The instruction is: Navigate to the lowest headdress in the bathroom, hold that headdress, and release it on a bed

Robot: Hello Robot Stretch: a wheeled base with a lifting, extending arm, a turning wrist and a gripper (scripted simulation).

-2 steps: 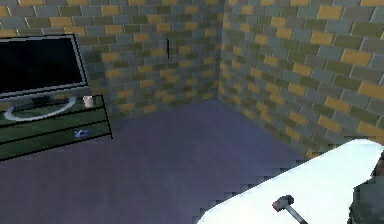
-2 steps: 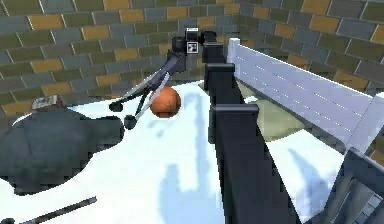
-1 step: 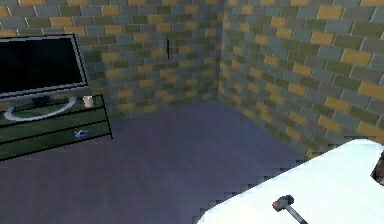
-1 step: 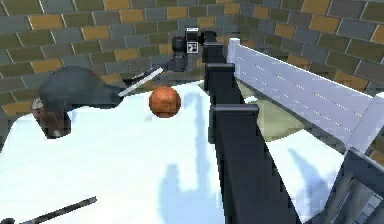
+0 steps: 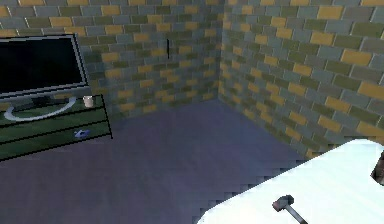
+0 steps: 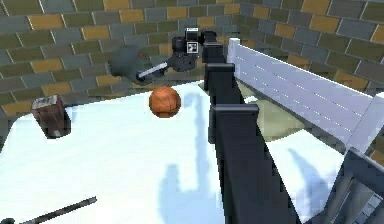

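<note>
Brick walls (image 6: 80, 40) in yellow, grey and green stand behind a white bed (image 6: 120, 160) in the arm side view. Two thin fingers (image 6: 155, 71) of the gripper (image 6: 148, 74) point toward that view's left, above the bed's far edge. Whether they are set wide or narrow cannot be told. At their tips hangs a dark grey lump (image 6: 127, 62), rounded, clear of the bed and seen against the brick. The gripper holds it. It is too small to say for certain that it is the headdress.

Just right of the gripper's dark body are two small white squares (image 6: 190, 45) with black marks. From there the dark square arm (image 6: 235, 130) runs down to the bottom edge.

An orange ball (image 6: 164, 100) rests on the bed below the gripper. A dark brown box (image 6: 50, 115) stands on the bed farther left. A thin dark rod (image 6: 55, 212) lies near the bottom left corner. A white slatted rail (image 6: 290, 85) borders the bed on the right.

In the forward view, a corner of the bed shows at bottom right, with a small hammer-shaped tool (image 5: 287, 206) on it. A television (image 5: 38, 65) sits on a green stand (image 5: 40, 135) at left, a pale mug (image 5: 88, 101) beside it. Dark floor (image 5: 170, 150) lies between.
</note>
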